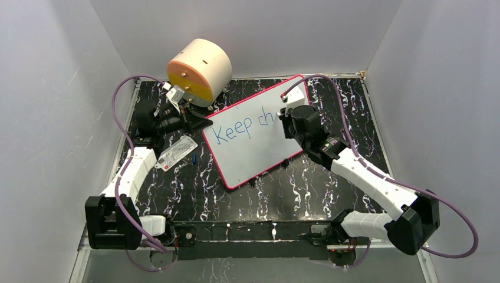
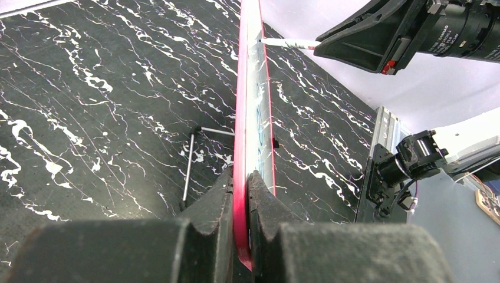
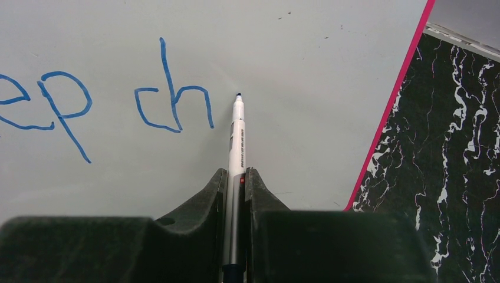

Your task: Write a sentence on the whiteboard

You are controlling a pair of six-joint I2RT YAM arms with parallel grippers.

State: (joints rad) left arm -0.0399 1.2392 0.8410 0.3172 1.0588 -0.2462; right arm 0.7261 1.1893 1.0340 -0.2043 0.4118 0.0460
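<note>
The whiteboard (image 1: 253,150), white with a pink-red border, is held up at a slant above the black marbled table. Blue handwriting (image 1: 243,126) on it reads "Keep ch"; the right wrist view shows "ep ch" (image 3: 171,106). My left gripper (image 1: 200,122) is shut on the board's left edge (image 2: 240,194), one finger on each side of the pink rim. My right gripper (image 1: 292,121) is shut on a white marker (image 3: 237,147). The marker's blue tip (image 3: 238,95) is on or just above the board, just right of the "h". The marker also shows in the left wrist view (image 2: 289,42).
A round cream and orange cylinder (image 1: 199,71) stands at the back left. A small white printed card (image 1: 176,154) and a small dark blue cap-like piece (image 1: 194,157) lie left of the board. A thin metal stand (image 2: 191,159) shows beside the board. Grey walls enclose the table.
</note>
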